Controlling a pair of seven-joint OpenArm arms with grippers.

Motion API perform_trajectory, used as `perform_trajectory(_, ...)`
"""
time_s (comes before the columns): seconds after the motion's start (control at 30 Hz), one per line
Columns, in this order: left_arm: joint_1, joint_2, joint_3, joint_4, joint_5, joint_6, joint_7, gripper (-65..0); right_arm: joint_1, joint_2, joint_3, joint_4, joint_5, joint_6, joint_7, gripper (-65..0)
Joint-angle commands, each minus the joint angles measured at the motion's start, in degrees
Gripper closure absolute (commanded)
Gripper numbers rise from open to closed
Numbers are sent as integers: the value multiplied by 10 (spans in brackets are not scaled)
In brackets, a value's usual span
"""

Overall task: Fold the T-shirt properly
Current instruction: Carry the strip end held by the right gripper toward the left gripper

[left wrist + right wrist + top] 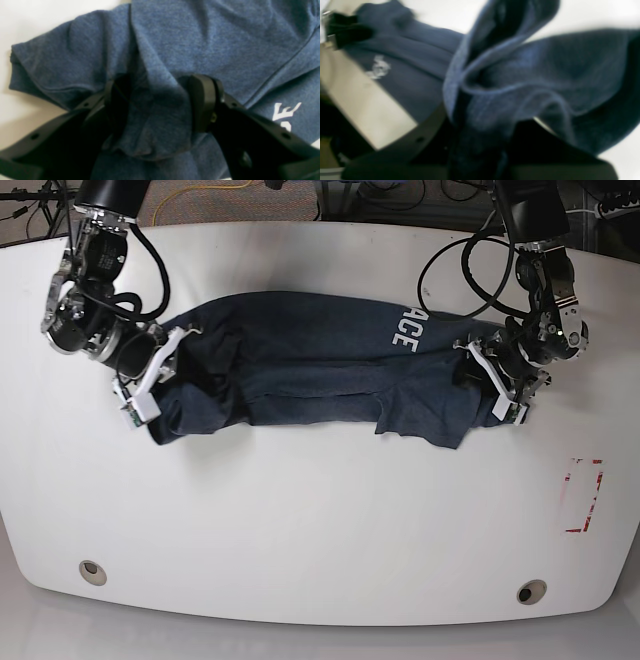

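Observation:
The dark navy T-shirt (pixel 300 360) lies stretched sideways across the white table (pixel 320 510), rumpled along its near edge, with white letters (pixel 408 328) near the far edge. My left gripper (pixel 484 376) is at the shirt's right end in the base view. In the left wrist view its black fingers (pixel 202 105) press a raised fold of the T-shirt (pixel 225 37) from both sides, with my left gripper (pixel 160 110) part open around it. My right gripper (pixel 163 362) is at the other end. In the right wrist view, blurred, my right gripper (pixel 470 142) is shut on a bunched, lifted part of the T-shirt (pixel 570 70).
A red-outlined rectangle (pixel 583 495) is marked on the table at the right. Two round holes (pixel 92 571) (pixel 530 592) sit near the front edge. Cables and dark equipment (pixel 230 195) lie beyond the table's far edge.

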Motion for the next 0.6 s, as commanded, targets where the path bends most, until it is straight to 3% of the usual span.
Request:
perform_trajectory(0.0,13,5,14,-9,31,3,64,-332,22,-17,-20,14,13,-4,14,-33)
perform_trajectory(0.13,14,5,14,-9,31,3,64,-332,28,-46,-39,13,-9,-12,17,-33)
perform_trajectory(0.43,14,5,14,-9,31,3,64,-332,60,-112,-80,-16,-157,0,20,-33)
perform_trajectory(0.57,14,5,14,-9,31,3,64,-332,60,-131,-95,-23,-194,0,20,-33)
